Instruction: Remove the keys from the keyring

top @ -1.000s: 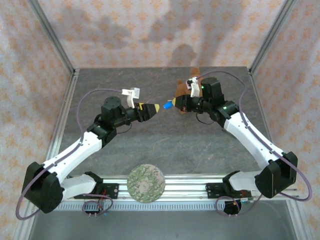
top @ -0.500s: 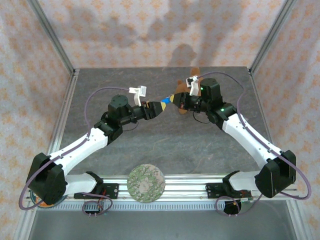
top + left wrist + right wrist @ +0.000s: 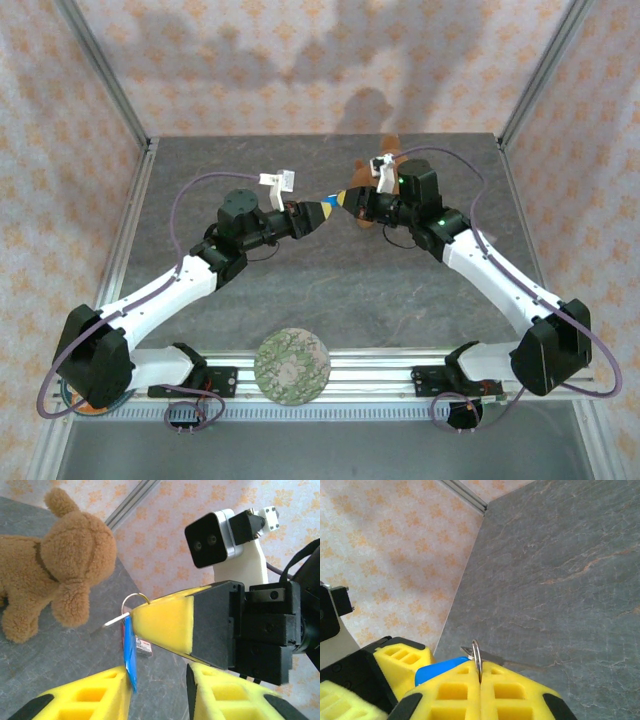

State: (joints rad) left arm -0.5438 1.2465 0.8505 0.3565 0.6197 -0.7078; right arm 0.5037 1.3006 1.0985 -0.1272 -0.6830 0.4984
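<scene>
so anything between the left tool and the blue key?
Nothing visible. The blue key hangs from the keyring pinched in the right tool, right at the open left tool; the plush dog sits beyond it.

Setting: robotics lab, enclosed bench test cell.

Evidence:
- Grey stone-look table (image 3: 330,290) boxed in by bare aluminium posts (image 3: 100,72), with a metal strip along its left edge.
- Orange floral backdrop (image 3: 320,50) on all walls behind the posts: a staged enclosure, not a room.
- Two white-and-black arms (image 3: 165,292) bolted to a slotted aluminium rail (image 3: 385,366) at the near edge.
- Purple cables (image 3: 185,200) run loose along the arms, and exposed wiring hangs under the rail.
- Camera (image 3: 212,537) on a white bracket above the right gripper (image 3: 145,617), whose fingers are yellow foam-like blocks.
- Props: plush dog (image 3: 55,555) on the table, patterned disc (image 3: 292,366) on the rail.
</scene>
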